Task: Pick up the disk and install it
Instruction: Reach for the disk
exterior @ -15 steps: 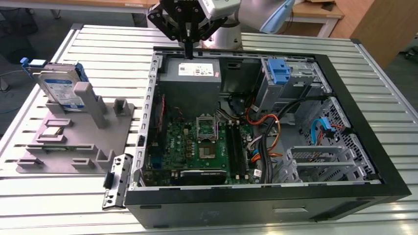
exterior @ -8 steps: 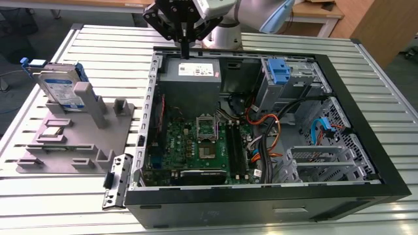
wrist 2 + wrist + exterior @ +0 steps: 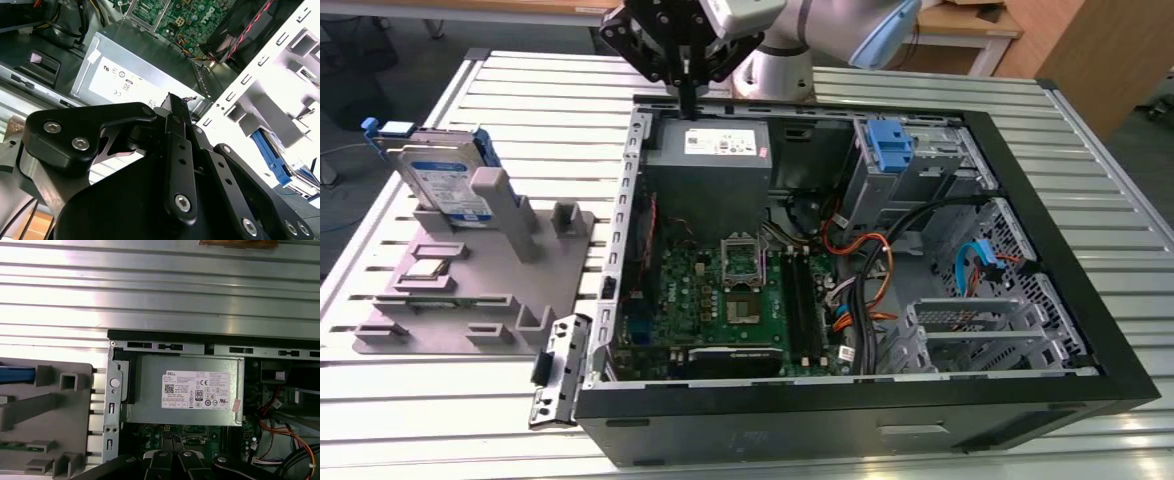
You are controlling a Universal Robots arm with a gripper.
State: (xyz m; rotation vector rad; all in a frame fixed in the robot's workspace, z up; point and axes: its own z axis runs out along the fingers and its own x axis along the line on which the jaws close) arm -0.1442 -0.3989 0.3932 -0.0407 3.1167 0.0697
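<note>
My jaws are closed, empty, over the white-stickered power supply [image 3: 707, 145] — the disk [image 3: 440, 180], silver, blue-railed, with a white-and-blue label, stands upright in the holder [image 3: 494, 300].

Bright light glares white off the slatted metal table [image 3: 150, 290].
</note>
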